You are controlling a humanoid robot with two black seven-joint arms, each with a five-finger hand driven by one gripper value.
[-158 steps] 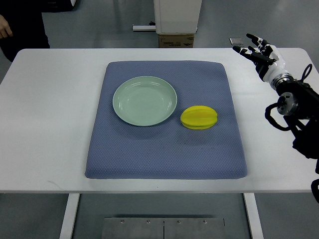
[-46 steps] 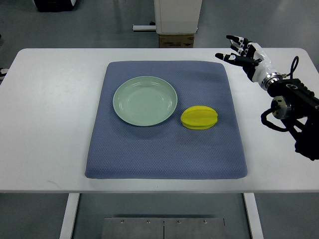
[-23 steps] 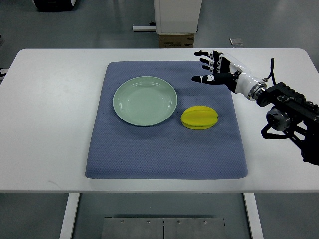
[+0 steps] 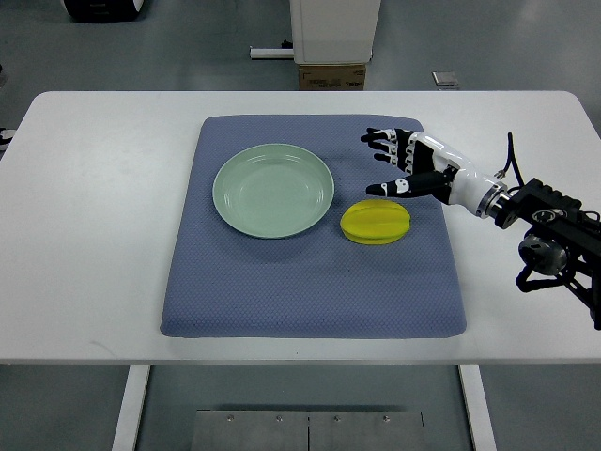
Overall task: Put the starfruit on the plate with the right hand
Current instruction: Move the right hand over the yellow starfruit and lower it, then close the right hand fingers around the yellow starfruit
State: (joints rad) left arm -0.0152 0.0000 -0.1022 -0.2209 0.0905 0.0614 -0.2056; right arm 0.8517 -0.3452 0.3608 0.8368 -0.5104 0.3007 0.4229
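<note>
Yellow and glossy, the ridged plastic-looking starfruit (image 4: 376, 223) lies on its side on the blue-grey textured fabric mat (image 4: 310, 291), its long axis running left to right. Lengthwise ribs show as soft creases across its rounded body, and both ends taper slightly. It sits just right of the pale green round ceramic plate (image 4: 273, 190), close to the rim but apart from it. The plate is shallow, with a raised edge, and nothing lies in it.

The black-and-white robotic right hand (image 4: 406, 170) reaches in from the right edge over the mat's upper right part, just above and slightly right of the starfruit in the picture. Its fingers (image 4: 379, 142) are spread and extended toward the plate side, the thumb pointing left near the fruit's upper edge; it holds nothing. The thumb does not touch the fruit. The white forearm leads back to a black wrist joint with cables beyond the mat's right border.

The mat rests on a white rectangular table (image 4: 94, 235), which stands on a grey floor.
</note>
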